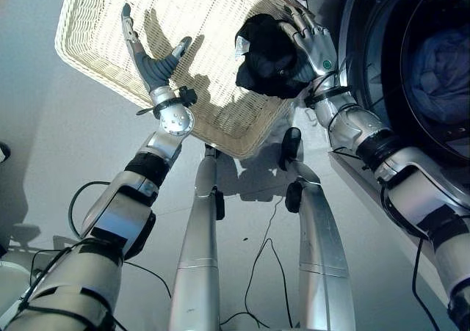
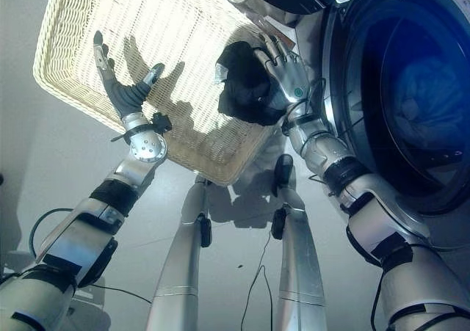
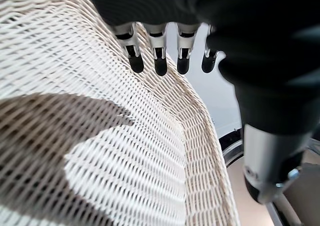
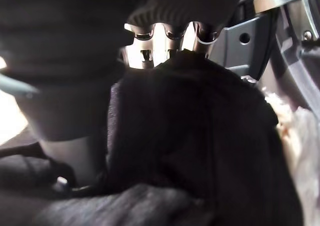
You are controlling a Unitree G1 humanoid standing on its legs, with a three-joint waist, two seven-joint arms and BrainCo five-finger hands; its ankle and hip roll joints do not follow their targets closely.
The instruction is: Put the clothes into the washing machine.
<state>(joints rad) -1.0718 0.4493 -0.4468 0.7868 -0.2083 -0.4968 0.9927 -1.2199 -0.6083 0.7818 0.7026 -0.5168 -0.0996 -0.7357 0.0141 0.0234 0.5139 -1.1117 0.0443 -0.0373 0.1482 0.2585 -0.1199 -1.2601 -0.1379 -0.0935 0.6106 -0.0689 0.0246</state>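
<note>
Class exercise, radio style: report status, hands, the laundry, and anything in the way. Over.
Right hand open at black garment over wicker basket. Left hand open above basket. Blue laundry already in washing machine drum. Path looks clear.

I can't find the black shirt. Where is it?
The black garment is in the wicker basket, at its corner nearest the washing machine, under the robot's right hand, whose fingers are spread over it.

The basket (image 2: 183,23) fills the frame from ten to twelve o'clock; the left hand (image 2: 121,81) hangs open over it at ten; the right hand (image 2: 285,70) is open at a black garment (image 2: 242,89) near centre; the washer (image 2: 396,103) stands open at three, blue cloth (image 2: 426,100) inside.
</note>
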